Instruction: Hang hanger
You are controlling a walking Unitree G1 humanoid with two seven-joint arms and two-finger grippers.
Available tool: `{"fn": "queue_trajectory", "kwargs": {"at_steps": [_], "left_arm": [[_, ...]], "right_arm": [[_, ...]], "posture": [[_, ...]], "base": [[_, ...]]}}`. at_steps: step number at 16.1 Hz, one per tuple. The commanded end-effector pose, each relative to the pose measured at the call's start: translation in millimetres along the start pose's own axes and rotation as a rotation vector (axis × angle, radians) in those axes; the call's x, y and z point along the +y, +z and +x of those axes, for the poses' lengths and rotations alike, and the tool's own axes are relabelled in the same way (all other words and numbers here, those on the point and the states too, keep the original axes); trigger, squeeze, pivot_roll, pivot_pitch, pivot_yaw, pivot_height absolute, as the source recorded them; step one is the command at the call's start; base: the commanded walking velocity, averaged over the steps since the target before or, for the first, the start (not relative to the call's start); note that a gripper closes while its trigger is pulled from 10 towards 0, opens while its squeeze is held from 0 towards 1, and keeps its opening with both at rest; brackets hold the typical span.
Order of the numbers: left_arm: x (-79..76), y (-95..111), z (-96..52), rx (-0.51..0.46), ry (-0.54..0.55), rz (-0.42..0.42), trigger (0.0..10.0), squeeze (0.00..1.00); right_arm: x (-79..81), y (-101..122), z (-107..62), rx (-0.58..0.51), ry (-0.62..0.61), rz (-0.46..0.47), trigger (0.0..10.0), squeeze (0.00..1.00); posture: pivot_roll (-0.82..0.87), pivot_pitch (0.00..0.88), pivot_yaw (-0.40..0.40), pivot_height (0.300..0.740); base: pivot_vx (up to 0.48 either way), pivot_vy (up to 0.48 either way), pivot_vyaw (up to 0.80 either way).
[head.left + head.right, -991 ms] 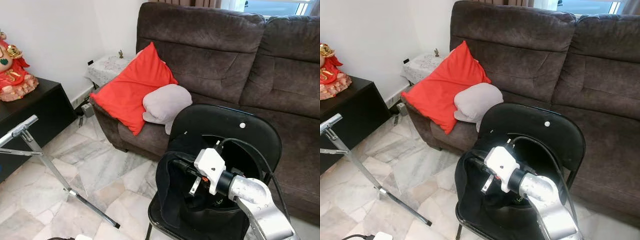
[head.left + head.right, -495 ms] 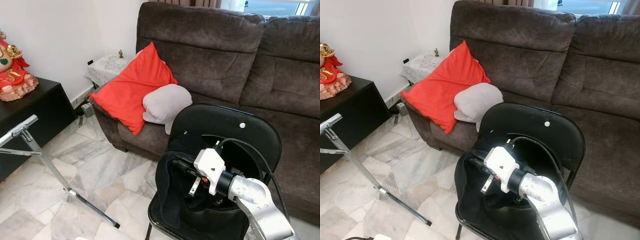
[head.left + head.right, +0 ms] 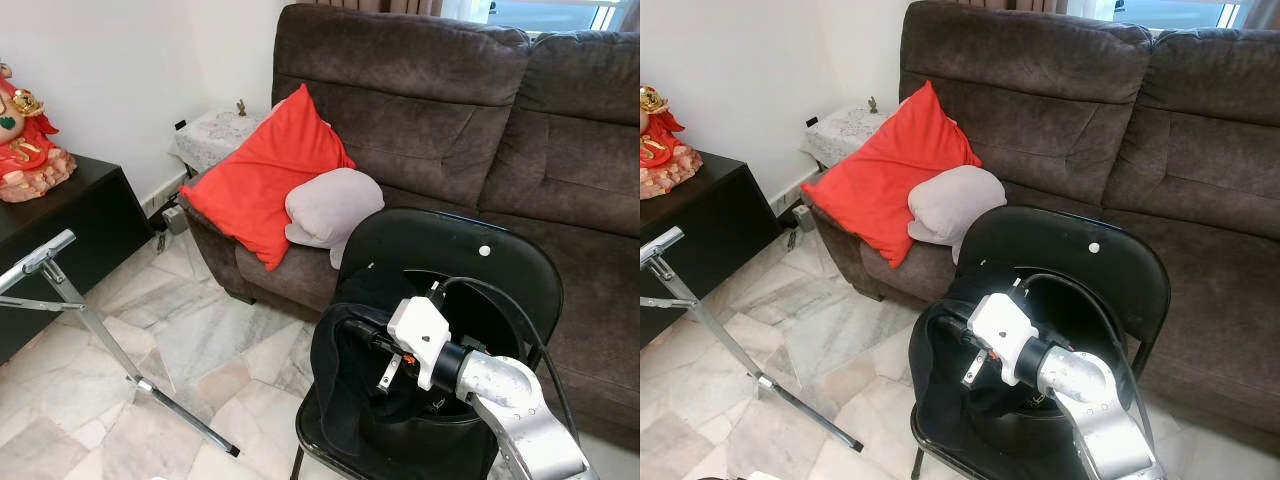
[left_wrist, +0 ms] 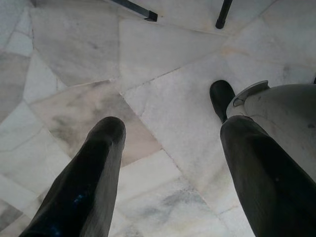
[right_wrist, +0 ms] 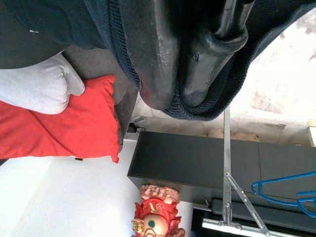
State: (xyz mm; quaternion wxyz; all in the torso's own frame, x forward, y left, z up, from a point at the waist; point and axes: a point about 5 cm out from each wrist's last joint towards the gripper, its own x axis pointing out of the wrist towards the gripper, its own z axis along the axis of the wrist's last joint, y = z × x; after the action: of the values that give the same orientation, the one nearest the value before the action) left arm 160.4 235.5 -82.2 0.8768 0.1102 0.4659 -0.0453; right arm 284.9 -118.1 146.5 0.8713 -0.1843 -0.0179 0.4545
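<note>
Open marble floor [image 3: 200, 345] to my left; metal rack leg [image 3: 110, 350], black chair [image 3: 450, 260] and sofa [image 3: 450, 120] block ahead

Brown sofa [image 3: 480, 110] = landmark. On it: red cushion [image 3: 265, 170] w/ grey pillow [image 3: 330, 205] touching. In front: black folding chair [image 3: 450, 260]. Beside its end: black cabinet [image 3: 70, 215] w/ red figurine [image 3: 28, 140].

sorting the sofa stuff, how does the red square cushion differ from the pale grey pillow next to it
The red square cushion is bright red, while the pale grey pillow is a dull off-white grey. The red cushion is clearly larger. It stands tilted on a corner, flat-faced with sharp corners; the grey pillow lies slumped and rounded. Both rest on the dark brown sofa, touching each other.
</note>
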Motion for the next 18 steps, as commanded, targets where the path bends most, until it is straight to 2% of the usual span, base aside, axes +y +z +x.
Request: {"fn": "queue_trajectory", "kwargs": {"at_steps": [1, 13, 18], "left_arm": [[2.1, -9.1, -2.2, 0.039, 0.002, 0.017, 10.0, 0.00], [0.3, -10.2, -2.1, 0.045, -0.001, 0.022, 10.0, 0.00], [0.2, -8.8, -1.6, 0.044, -0.004, 0.026, 10.0, 0.00]], "right_arm": [[3.5, 2.9, 1.6, -0.015, 0.014, 0.000, 10.0, 0.10], [6.5, 4.7, 5.6, -0.024, 0.026, 0.000, 10.0, 0.12], [8.7, 5.1, 7.2, -0.025, 0.033, -0.001, 10.0, 0.22]], "posture": [[0.06, 0.067, 0.088, 0.740], [0.05, 0.058, 0.087, 0.740], [0.04, 0.058, 0.087, 0.740]], "base": [[0.000, 0.000, 0.00], [0.000, 0.000, 0.00], [0.000, 0.000, 0.00]]}}
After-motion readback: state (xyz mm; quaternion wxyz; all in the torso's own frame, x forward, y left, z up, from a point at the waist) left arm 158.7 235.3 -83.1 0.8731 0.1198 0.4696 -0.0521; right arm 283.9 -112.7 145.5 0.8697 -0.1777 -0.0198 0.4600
